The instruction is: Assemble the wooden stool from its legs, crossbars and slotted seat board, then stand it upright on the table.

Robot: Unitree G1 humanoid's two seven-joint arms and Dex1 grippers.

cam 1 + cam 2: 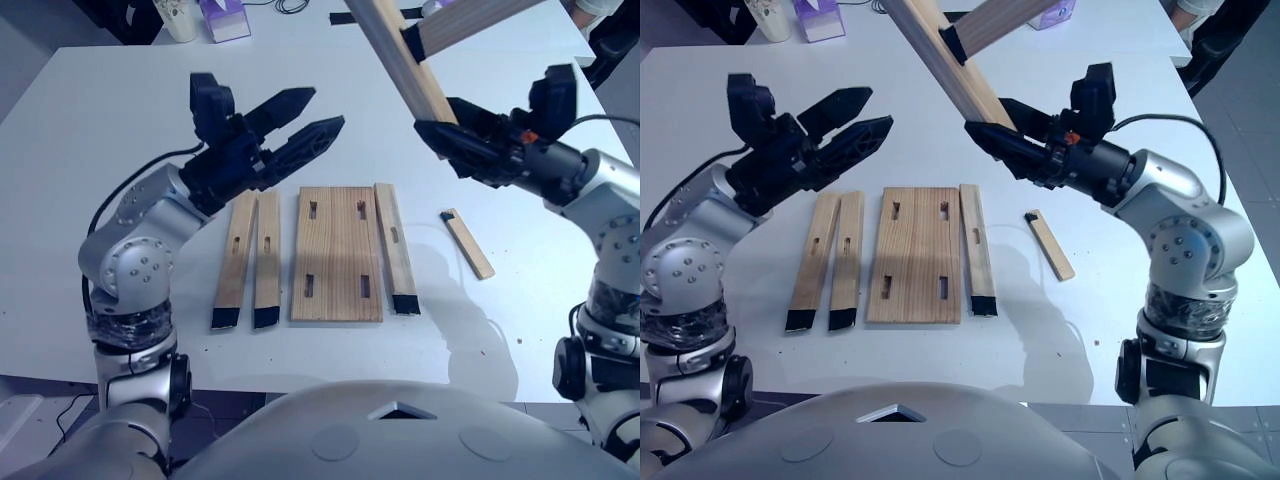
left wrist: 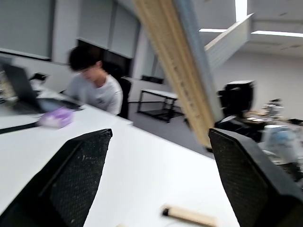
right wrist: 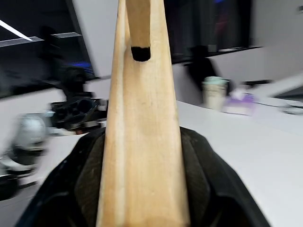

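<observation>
The leg [image 1: 400,55], a crossbar [image 1: 470,22] plugged into it, slants above the seat board's [image 1: 336,255] far edge, clamped in the right gripper [image 1: 435,135]. The left gripper [image 1: 322,110] hovers wide open and empty beyond the board's left edge. Best it steadies the leg, keeping the joint square.

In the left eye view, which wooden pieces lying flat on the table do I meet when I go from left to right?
First leg → second leg → slotted seat board → third leg → short crossbar.
</observation>
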